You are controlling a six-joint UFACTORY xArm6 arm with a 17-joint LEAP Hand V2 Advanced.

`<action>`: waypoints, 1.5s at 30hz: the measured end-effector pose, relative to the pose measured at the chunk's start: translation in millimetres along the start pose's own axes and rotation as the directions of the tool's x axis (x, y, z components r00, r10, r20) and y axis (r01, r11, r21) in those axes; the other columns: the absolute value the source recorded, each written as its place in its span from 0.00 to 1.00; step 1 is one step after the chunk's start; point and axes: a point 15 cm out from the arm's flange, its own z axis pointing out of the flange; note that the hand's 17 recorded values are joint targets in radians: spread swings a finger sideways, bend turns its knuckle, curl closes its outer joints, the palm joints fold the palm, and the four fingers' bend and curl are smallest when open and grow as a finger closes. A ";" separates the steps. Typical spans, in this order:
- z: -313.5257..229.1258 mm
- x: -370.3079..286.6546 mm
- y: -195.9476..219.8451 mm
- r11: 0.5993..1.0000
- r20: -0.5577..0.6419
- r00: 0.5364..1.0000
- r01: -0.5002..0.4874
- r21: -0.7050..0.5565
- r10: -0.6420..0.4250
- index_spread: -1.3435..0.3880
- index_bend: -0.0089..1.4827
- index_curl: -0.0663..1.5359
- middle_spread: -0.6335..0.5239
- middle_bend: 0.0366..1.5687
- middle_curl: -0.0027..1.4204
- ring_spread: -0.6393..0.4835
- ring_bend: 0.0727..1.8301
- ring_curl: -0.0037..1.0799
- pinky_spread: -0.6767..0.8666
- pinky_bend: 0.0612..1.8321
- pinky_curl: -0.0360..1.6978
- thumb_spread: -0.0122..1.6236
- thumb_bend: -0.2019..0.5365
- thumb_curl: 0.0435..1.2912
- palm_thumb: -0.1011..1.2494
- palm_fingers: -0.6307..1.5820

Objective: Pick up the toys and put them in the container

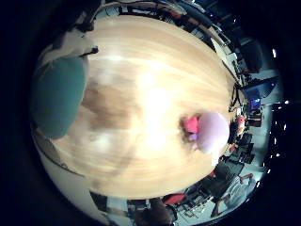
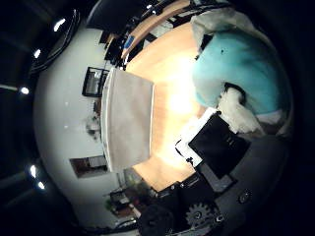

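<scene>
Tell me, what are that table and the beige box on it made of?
The table looks like light wood or wood-look laminate: pale grain streaks, with a soft sheen where light glares. The beige box seems to be matte fabric, judging by its dull, cloth-like side, though I can't be sure.

R hand above table (finger state unclear).

Strong overhead glare whitens the middle of the table in both views. Fisheye bending curves its edges; outer margins fall black. Soft blur throughout; ceiling lights show as small bright spots.
</scene>
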 end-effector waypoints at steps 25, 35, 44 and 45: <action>-164.9 -219.4 25.3 0.877 0.081 0.901 0.389 0.281 -0.425 0.54 0.79 0.75 0.12 0.72 0.90 0.30 0.79 0.86 0.32 0.92 0.42 0.64 0.38 0.81 0.90 0.65; -145.1 -299.9 48.0 0.819 0.152 0.816 0.511 0.260 -0.558 0.55 0.79 0.75 0.14 0.73 0.91 0.31 0.79 0.87 0.32 0.90 0.44 0.63 0.36 0.85 0.89 0.65; -115.9 -348.6 53.2 0.794 0.201 0.772 0.560 0.236 -0.604 0.56 0.78 0.76 0.16 0.73 0.92 0.31 0.78 0.88 0.32 0.89 0.45 0.64 0.34 0.88 0.89 0.65; -115.2 -350.6 54.1 0.792 0.203 0.768 0.564 0.235 -0.607 0.56 0.78 0.76 0.16 0.73 0.92 0.31 0.78 0.89 0.32 0.89 0.45 0.64 0.34 0.89 0.89 0.65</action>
